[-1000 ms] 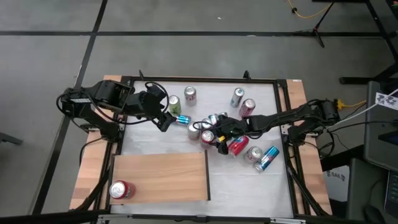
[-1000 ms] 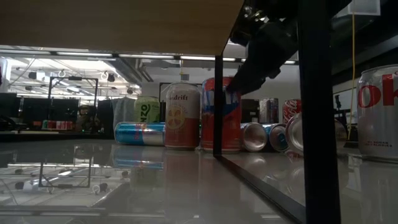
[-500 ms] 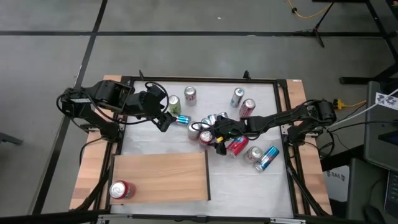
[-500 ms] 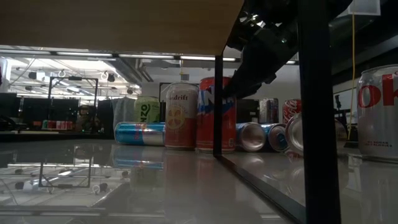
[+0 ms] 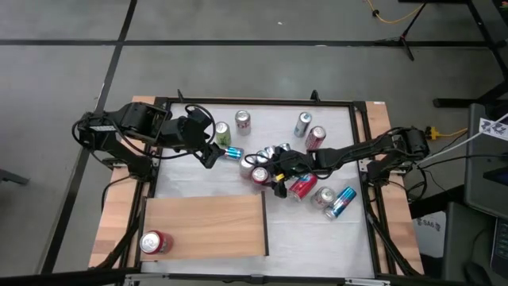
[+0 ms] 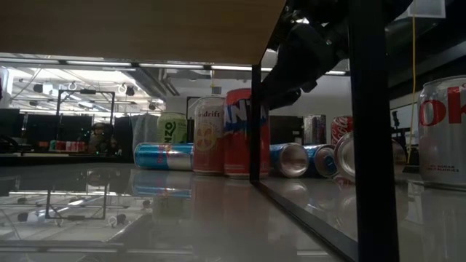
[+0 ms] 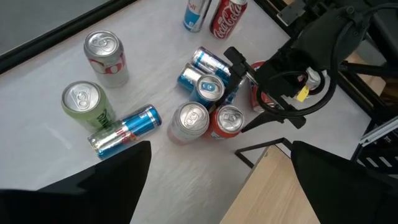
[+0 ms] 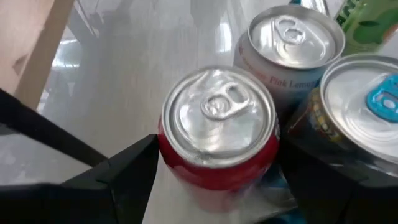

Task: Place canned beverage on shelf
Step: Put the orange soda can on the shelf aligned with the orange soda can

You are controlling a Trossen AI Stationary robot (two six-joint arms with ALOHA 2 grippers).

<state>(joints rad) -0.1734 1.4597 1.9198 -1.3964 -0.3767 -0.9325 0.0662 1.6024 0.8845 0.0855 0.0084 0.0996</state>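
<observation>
Right pincer [image 8: 214, 180] straddles an upright red can [image 8: 217, 134], fingers spread either side, not clearly clamped on it. The can stands on the desk [image 5: 317, 230] just off the shelf [image 5: 206, 226] corner, touching a white can [image 8: 289, 46] lettered "Pink Lemon…". In the low view the red can shows "IN", a neighbour reads "drift", and a green can [image 6: 172, 131] behind ends in "NZO". A Coca-Cola can [image 7: 229, 17] stands farther off. One red can [image 5: 155, 242] already sits on the shelf. Left pincer [image 5: 213, 153] released, hovering near the green can.
</observation>
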